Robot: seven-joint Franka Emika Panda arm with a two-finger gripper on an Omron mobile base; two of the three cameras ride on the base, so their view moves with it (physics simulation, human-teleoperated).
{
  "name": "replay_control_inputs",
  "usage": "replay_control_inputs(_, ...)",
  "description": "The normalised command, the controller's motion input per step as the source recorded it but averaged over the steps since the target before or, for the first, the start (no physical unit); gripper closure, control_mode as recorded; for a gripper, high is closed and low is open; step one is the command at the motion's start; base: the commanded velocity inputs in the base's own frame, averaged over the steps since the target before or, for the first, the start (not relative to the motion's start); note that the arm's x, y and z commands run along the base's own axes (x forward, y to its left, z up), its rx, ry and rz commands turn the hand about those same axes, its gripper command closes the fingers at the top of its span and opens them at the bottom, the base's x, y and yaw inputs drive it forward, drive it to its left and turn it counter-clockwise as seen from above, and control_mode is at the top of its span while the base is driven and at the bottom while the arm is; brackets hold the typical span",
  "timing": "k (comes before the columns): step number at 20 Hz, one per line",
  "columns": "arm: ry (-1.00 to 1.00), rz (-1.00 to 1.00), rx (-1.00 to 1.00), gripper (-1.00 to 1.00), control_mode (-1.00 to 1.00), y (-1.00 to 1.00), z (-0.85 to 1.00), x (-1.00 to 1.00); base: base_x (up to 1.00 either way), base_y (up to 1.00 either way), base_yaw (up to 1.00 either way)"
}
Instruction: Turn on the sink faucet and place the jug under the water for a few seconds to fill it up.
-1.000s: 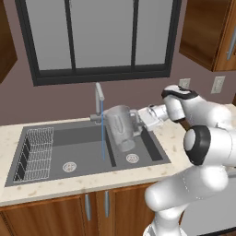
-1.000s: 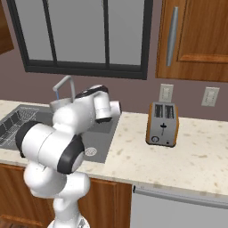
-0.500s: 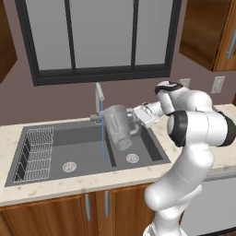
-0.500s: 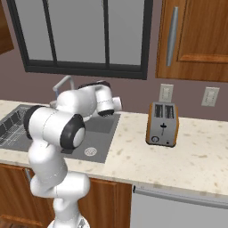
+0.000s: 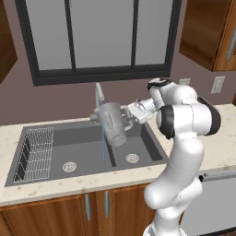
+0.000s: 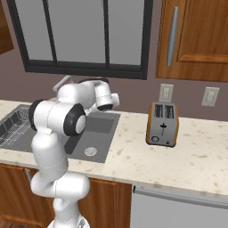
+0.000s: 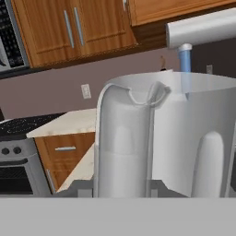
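The translucent grey jug (image 5: 113, 123) hangs over the sink (image 5: 55, 138), nearly upright, beside the faucet (image 5: 98, 93). My gripper (image 5: 130, 115) is shut on the jug's right side, at its handle. A thin light-blue stream of water (image 5: 102, 146) runs down along the jug's left edge and reaches the basin. In the hand view the jug (image 7: 152, 138) is very close. There the faucet spout (image 7: 203, 26) sits above the jug's far rim, and water (image 7: 184, 62) drops from it behind that rim.
A wire rack (image 5: 35, 153) lies in the left basin, and round drains (image 5: 132, 158) sit on the basin floors. A grey two-slot toaster (image 6: 162, 124) with orange sides stands on the counter (image 6: 187, 151) to the right. Window and wall rise behind the faucet.
The jug has shifted a little left and up, closer to the water stream. The arm's elbow has swung round from low right to a higher, more upright pose.
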Motion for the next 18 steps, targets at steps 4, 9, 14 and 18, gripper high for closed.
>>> replay_control_inputs(4,0.01,0.0,0.0,1.0,-1.0,0.31,-0.13,0.32,0.0,0.0,0.0)
replay_control_inputs(9,0.01,0.0,0.0,1.0,-1.0,0.23,-0.19,0.26,0.0,0.0,0.0)
replay_control_inputs(14,0.0,0.0,0.0,1.0,-1.0,0.12,-0.23,0.24,0.0,0.0,0.0)
replay_control_inputs(18,0.01,0.0,0.0,1.0,-1.0,0.07,-0.23,0.26,0.0,0.0,0.0)
